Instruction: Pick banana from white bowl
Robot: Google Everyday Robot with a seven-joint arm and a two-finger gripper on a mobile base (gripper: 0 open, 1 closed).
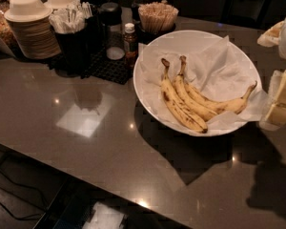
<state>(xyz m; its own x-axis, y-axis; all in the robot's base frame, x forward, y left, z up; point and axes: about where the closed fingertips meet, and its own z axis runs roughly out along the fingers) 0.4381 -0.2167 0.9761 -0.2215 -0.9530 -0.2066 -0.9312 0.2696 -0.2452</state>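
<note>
The white bowl [155,101], wide, shallow and lined with crinkled white paper, stands on the counter right of centre. Three speckled yellow bananas lie in it side by side, stems pointing to the back. The banana [225,105] that curves most lies on the right, its tip rising toward the bowl's right rim. Two straighter bananas [181,109] lie to its left. My gripper [280,101] shows at the right edge of the view, just outside the bowl's right rim, level with the curved banana's tip. It holds nothing that I can see.
A stack of small paper bowls [31,25] stands at the back left. Beside it are a black caddy of wrapped cutlery [74,32], a small sauce bottle [130,39] and a cup of wooden stirrers [157,15]. The counter's front edge [86,175] runs diagonally at lower left.
</note>
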